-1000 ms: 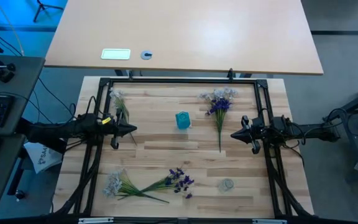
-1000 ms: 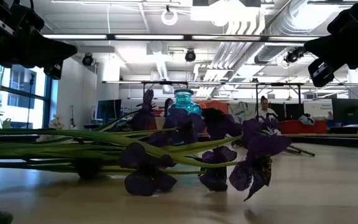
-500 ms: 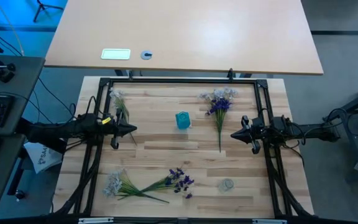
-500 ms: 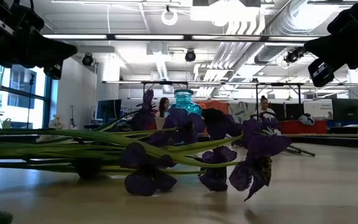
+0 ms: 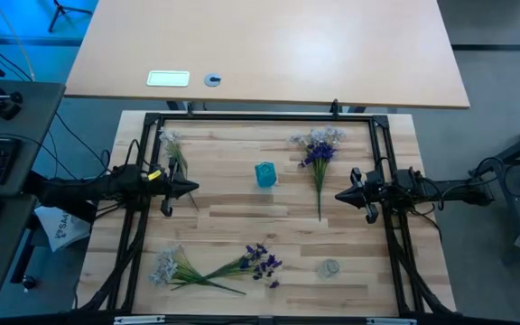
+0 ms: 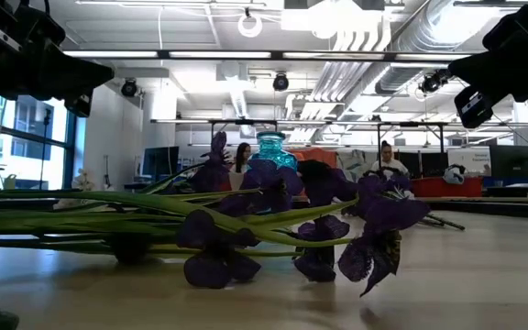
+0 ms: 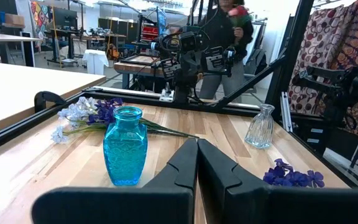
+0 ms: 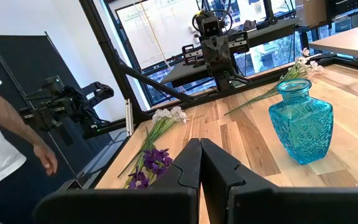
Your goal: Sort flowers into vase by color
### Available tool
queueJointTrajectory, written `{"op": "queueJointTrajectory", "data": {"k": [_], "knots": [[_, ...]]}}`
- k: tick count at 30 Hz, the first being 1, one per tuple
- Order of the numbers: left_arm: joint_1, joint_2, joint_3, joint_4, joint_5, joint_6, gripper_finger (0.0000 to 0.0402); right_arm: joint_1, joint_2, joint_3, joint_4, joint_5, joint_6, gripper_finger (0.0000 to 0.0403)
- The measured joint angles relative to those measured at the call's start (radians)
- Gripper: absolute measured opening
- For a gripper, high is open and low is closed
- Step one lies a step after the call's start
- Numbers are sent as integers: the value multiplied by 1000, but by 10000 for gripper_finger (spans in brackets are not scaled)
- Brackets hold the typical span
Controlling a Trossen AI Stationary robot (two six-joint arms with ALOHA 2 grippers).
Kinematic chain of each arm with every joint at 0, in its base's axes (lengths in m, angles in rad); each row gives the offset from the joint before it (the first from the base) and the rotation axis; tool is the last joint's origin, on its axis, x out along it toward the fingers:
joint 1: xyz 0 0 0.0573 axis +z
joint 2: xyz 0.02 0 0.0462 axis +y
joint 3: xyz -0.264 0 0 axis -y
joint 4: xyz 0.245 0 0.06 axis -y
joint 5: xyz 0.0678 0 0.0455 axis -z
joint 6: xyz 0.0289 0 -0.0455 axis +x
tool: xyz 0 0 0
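Seen from above, the light wooden slatted table [image 5: 242, 221] carries four loose groups of thin green-stemmed artificial flowers. A mixed bunch of dark purple and pale white-lavender blooms [image 5: 317, 149] lies at about one o'clock from the table's middle, its stems trailing toward six o'clock. A single pale sprig [image 5: 173, 149] lies at ten o'clock. Near seven o'clock a pale cluster [image 5: 164, 266] and a dark purple cluster [image 5: 263, 261] lie with their stems crossing.

A small blue patterned glass vase [image 5: 265, 174] stands upright just above the centre, at twelve o'clock. A clear glass vase [image 5: 330, 267] stands at five o'clock.

The left gripper [image 5: 191, 189] hangs at nine o'clock with its fingers pressed together and nothing between them; its wrist view shows the two dark fingers meeting in a closed wedge. The right gripper [image 5: 340, 195] hangs at three o'clock, likewise pinched closed and empty, just beside the stem ends of the mixed bunch.

The sprigs look very light and springy, so a stem would likely bend or roll under a careless pinch. The stems are thin and probably slick plastic; the best hold seems to be mid-stem, below the blooms, where a single stem lies clear of its neighbours. The crossed stems at seven o'clock may drag each other along. Both vases appear light enough to tip if a stem snags the narrow neck.
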Motion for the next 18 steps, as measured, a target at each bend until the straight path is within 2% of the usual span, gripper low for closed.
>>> {"op": "queueJointTrajectory", "data": {"k": [2,6,12,15,18], "knots": [[0,0,0,0,0,0,0,0,0,0,0,1,0,0],[0,0,0,1,0,0,0,-14,1,0,-2,130,-16,0],[0,0,0,2,0,0,0,-21,0,0,32,161,-23,0],[0,0,0,1,0,0,0,-20,0,0,200,226,164,0],[0,0,0,2,0,0,0,-21,0,0,361,374,375,0]]}}
